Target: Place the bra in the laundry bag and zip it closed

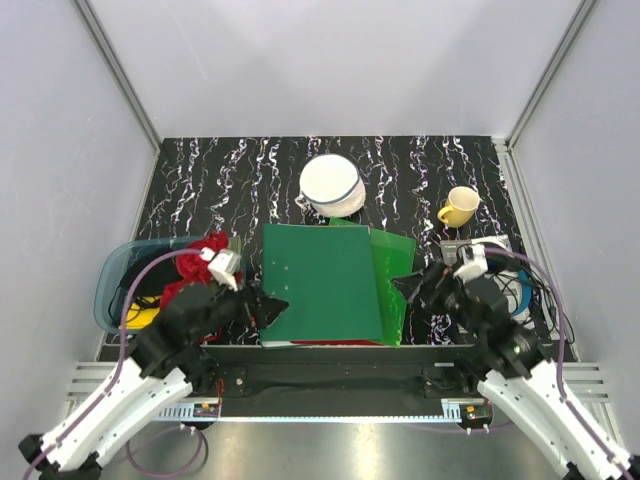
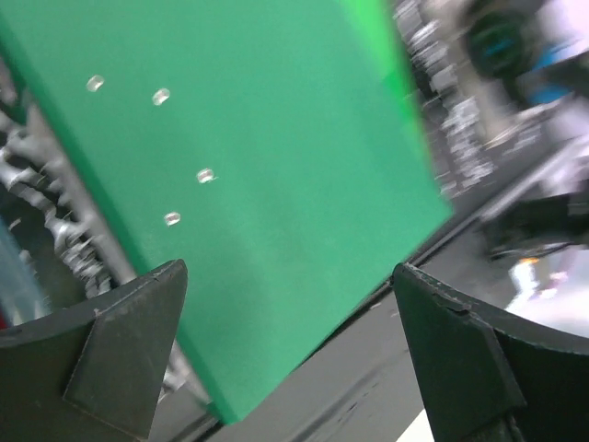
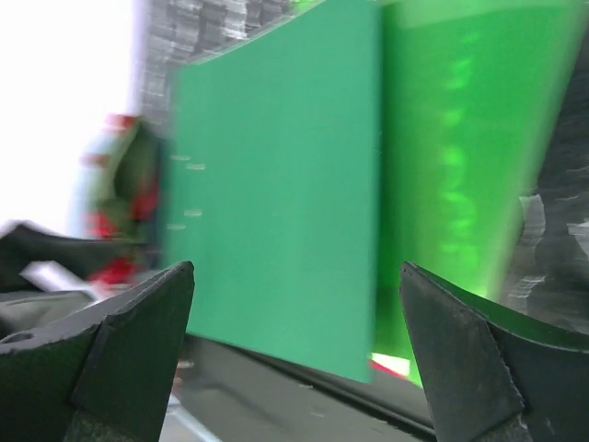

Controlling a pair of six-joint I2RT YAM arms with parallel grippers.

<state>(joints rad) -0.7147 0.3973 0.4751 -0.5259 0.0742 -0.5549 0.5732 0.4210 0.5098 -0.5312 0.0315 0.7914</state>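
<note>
Your left gripper [image 1: 265, 305] and right gripper [image 1: 418, 287] gape wide, empty, flanking the green folder [image 1: 320, 280]; laundry bag [image 1: 331, 186] sits at its far edge.

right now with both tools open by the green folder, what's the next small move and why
Probably close the left tool on the green folder at its near-left edge and lift it. No bra is visible, the folder covers mid-table, the laundry bag sits beyond it, and the tool is open.
</note>
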